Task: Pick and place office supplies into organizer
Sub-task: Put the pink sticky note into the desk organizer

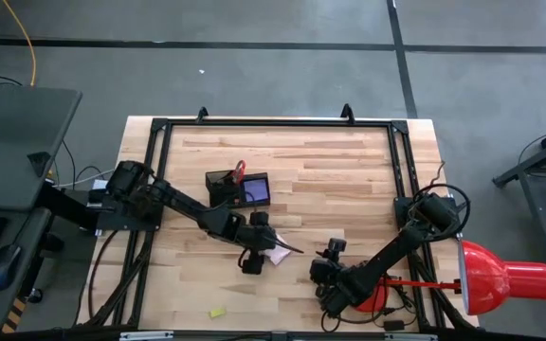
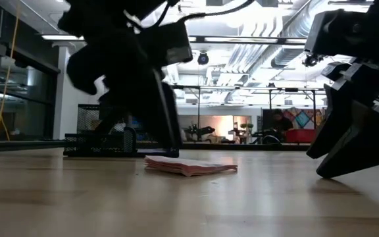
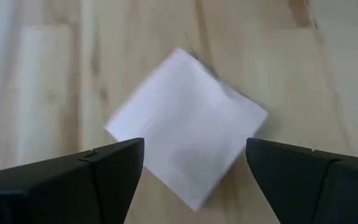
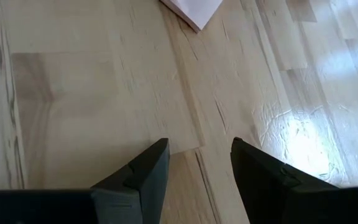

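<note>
Now my left gripper [image 3: 194, 171] hangs spread over the pink note pad [image 3: 188, 124], at six o'clock from the organizer [image 1: 240, 188]. It looks light, thin, floppy; I'd pinch opposite edges. Right gripper [image 4: 194, 168], parted, waits.

No readable text, label, brand, number or sign is showing anywhere in these views: the pink note pad [image 3: 188, 127] is showing a blank face, and the organizer [image 1: 239, 188] and the counter [image 1: 349, 161] are carrying no markings.
</note>
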Robot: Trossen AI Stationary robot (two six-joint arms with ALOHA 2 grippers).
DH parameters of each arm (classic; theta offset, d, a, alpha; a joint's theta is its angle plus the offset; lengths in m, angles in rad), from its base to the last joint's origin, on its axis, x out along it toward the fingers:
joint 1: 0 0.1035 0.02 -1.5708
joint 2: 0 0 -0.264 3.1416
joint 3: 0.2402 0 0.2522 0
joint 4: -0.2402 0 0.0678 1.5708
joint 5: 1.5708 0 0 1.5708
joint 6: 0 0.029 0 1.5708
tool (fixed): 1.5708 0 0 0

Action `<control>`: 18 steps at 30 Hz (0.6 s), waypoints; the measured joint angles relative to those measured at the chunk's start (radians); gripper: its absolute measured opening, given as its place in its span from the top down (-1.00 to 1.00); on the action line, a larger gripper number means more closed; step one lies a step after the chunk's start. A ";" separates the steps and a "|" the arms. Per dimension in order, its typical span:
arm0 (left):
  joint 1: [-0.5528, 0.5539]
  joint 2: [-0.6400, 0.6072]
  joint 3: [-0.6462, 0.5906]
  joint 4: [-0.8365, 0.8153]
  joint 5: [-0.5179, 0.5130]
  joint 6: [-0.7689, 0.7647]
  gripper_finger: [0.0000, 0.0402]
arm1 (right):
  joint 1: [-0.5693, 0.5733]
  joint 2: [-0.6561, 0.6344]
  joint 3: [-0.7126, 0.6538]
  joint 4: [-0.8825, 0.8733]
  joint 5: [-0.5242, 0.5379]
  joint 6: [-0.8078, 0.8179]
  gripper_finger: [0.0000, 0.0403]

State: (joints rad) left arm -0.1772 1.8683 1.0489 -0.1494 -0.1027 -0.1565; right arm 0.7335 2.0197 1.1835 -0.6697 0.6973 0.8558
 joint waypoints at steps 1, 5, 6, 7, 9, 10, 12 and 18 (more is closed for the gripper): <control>0.000 0.000 0.014 -0.011 -0.014 0.019 -0.34 | 0.000 0.000 0.000 0.001 0.006 0.000 0.16; 0.002 0.016 0.034 -0.024 -0.014 0.056 -0.35 | 0.000 0.002 -0.001 0.017 0.018 0.001 0.16; 0.002 0.017 0.034 -0.037 -0.015 0.056 -0.36 | 0.000 0.002 -0.001 0.022 0.017 0.001 0.16; 0.002 0.019 0.038 -0.029 -0.015 0.057 -0.37 | 0.000 0.002 -0.001 0.025 0.018 0.000 0.16; 0.002 0.028 0.041 -0.024 -0.019 0.063 -0.38 | 0.001 0.002 -0.001 0.031 0.019 0.000 0.16; 0.002 0.035 0.039 -0.036 -0.019 0.062 -0.39 | 0.001 0.002 -0.001 0.032 0.020 0.000 0.16; 0.001 0.067 0.039 -0.024 -0.017 0.056 -0.40 | 0.001 0.002 -0.001 0.033 0.020 0.000 0.16; 0.002 0.106 0.044 0.007 -0.012 0.051 -0.41 | 0.001 0.003 -0.001 0.040 0.026 -0.001 0.16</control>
State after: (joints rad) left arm -0.1757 1.9746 1.0928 -0.1421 -0.1147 -0.1058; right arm 0.7349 2.0224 1.1824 -0.6296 0.7231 0.8551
